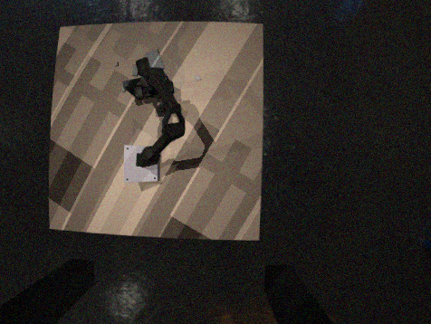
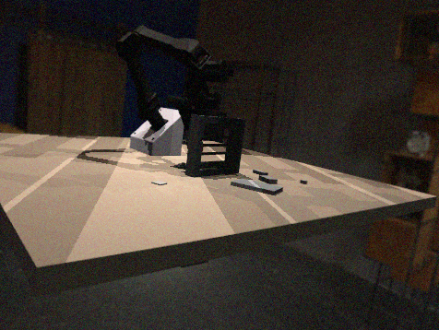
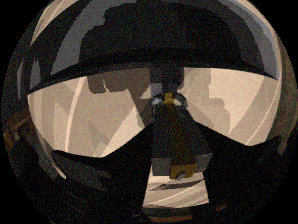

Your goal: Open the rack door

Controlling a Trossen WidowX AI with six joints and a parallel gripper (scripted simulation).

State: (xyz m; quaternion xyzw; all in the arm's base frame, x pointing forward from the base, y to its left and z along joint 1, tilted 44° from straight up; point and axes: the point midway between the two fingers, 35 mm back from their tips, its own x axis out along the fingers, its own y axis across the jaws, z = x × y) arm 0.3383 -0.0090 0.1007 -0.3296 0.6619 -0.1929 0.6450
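The dark rack frame point(image 2: 193, 147) point(image 3: 255, 45) stands upright on the table. In the wrist view it spans the top as a broad dark band. The handle point(image 3: 182, 145), grey with a yellow-brown strip, stands out from it between the two black fingers. My gripper point(image 3: 173, 127) is shut on the handle, with a finger along each side. In the exterior view the gripper is behind the rack and hard to make out. In the top view the arm covers most of the rack. The door appears in line with the frame, but its exact angle and the handle's turn are unclear.
A grey plate point(image 1: 155, 59) point(image 2: 256, 185) and small dark pieces point(image 2: 267, 179) point(image 2: 303, 182) lie beside the rack. A thin pale chip point(image 1: 197, 78) point(image 2: 159, 183) lies on its other side. The arm's white wedge base point(image 1: 131, 171) point(image 2: 168, 142) stands behind the rack in the exterior view.
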